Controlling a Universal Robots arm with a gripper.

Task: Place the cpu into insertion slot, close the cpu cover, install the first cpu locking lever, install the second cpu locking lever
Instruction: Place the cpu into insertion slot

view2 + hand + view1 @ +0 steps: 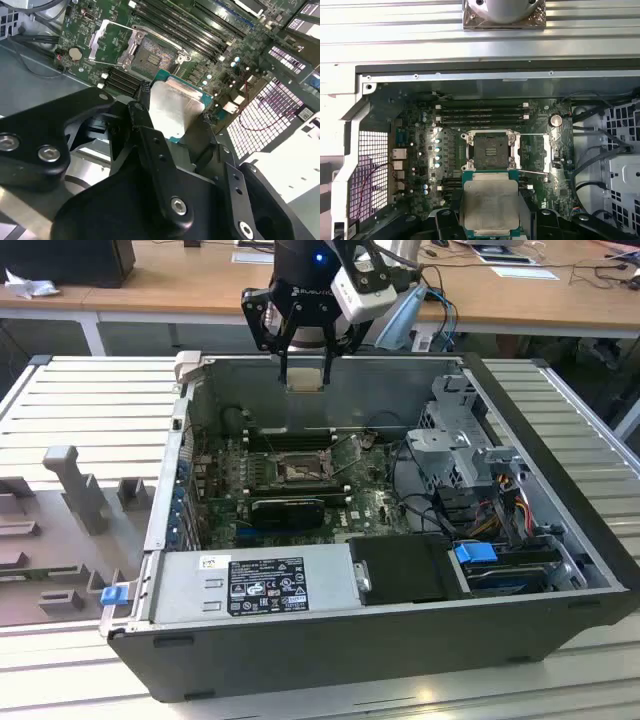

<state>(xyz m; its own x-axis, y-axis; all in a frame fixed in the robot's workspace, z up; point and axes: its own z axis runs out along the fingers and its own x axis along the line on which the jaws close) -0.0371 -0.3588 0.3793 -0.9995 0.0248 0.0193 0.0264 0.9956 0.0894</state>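
My gripper (305, 375) hangs above the back wall of the open computer case, shut on the cpu (305, 380), whose pale top faces the exterior camera. In both wrist views the black fingers (142, 112) clamp two opposite edges of the silver-topped cpu (175, 107) (491, 202). The insertion slot (487, 149) (298, 472) (152, 55) lies bare on the green motherboard, well below the chip. The cpu cover (534, 150) (107, 37) is swung open flat beside the slot. Thin metal lever wires (532, 172) stand loose near the socket.
Long black memory slots (290, 440) run behind the socket and a black heatsink card (288, 510) lies in front of it. The power supply box (255, 585) fills the case front. A drive cage with cables (460, 445) stands at the exterior view's right. Grey fixtures (75, 490) sit outside, left.
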